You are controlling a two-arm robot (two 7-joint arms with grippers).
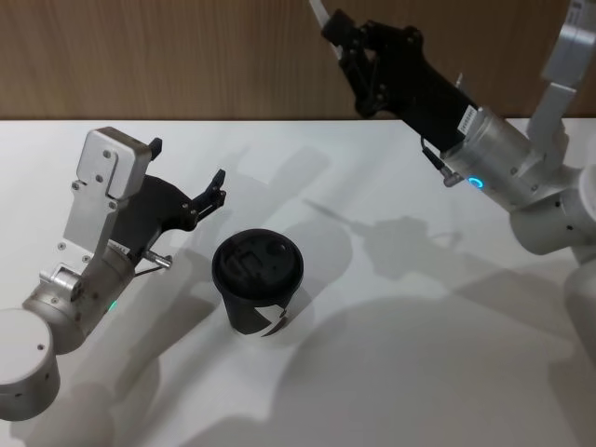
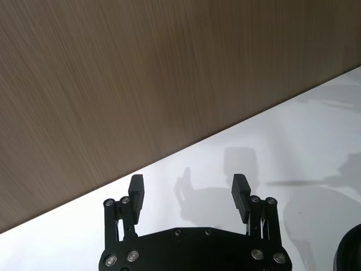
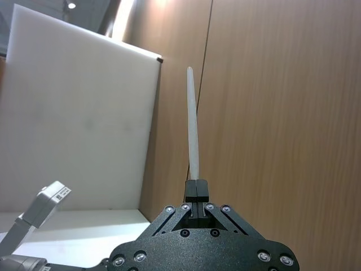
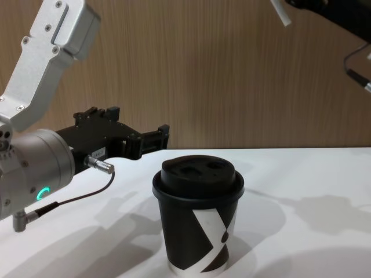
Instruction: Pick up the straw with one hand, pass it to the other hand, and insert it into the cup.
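Note:
The black cup with its domed lid stands upright on the white table, also seen in the chest view. My right gripper, the one with the small white label, is raised high above the table's far edge. It is shut on the thin white straw, which sticks straight out past its fingertips; the straw's end points up and away from the cup. My left gripper hovers left of the cup, open and holding nothing, its fingers spread wide.
A brown wood-panel wall runs along the back of the table. A white board leans against the wall in the right wrist view. The cup's lid edge shows at the corner of the left wrist view.

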